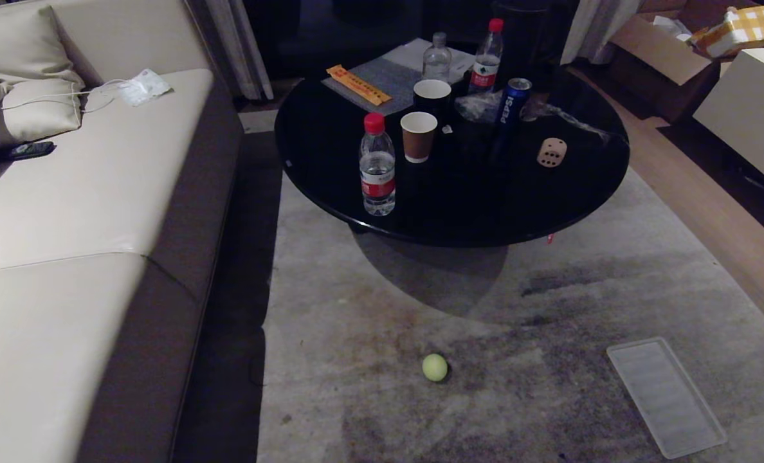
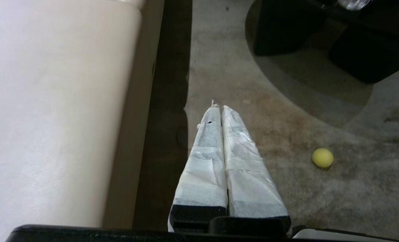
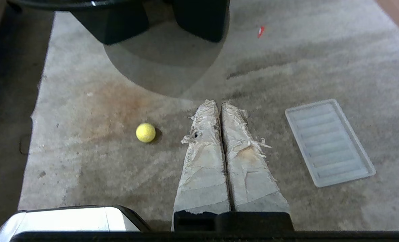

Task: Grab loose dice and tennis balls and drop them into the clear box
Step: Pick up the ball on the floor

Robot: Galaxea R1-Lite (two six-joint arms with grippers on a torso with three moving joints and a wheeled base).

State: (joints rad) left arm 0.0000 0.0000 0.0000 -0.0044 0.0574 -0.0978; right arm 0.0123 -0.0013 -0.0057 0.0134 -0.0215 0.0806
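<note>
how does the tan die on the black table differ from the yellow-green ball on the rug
The beige cube-shaped die with dark pips is flat-faced and rounded at its edges; the fuzzy yellow-green tennis ball is round and unmarked. The die sits up on the round black glossy table, near its right edge, while the ball lies down on the grey rug in front of the table. Both lie loose, with neither claw touching them, and look roughly similar in size.

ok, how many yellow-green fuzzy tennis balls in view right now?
1. The yellow-green fuzzy tennis ball lies on the grey carpet, in front of the round black table, apart from the ribbed whitish lid. Others may be hidden or outside the views.
</note>
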